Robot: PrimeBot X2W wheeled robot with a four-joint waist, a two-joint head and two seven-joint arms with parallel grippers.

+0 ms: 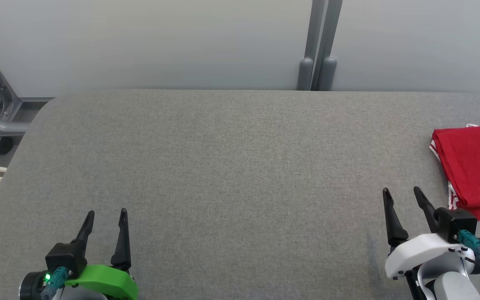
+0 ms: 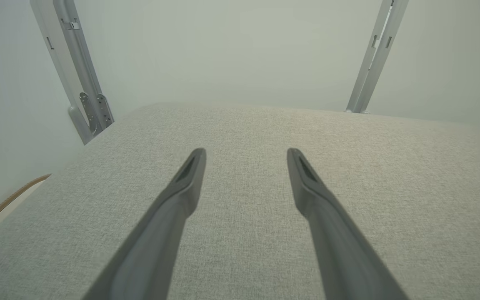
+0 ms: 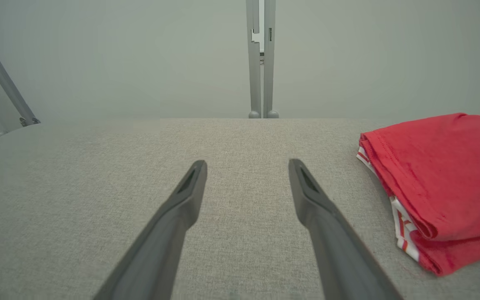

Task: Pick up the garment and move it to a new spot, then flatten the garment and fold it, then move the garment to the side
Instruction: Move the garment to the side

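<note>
The red garment (image 1: 473,166) lies folded at the right end of the grey table (image 1: 223,166), apparently set aside, while the left gripper (image 1: 107,211) hovers far from it and the right gripper (image 1: 401,189) near its front-left edge, fingers spread and holding nothing.

Red garment (image 1: 475,166) — red-and-white striped trim; grey table (image 1: 223,166); dark fingers (image 1: 122,233).

Left gripper (image 1: 106,213) sits at the lower left of the head view, fingers spread and empty; right gripper (image 1: 402,192) at the lower right, likewise spread, holding nothing.
</note>
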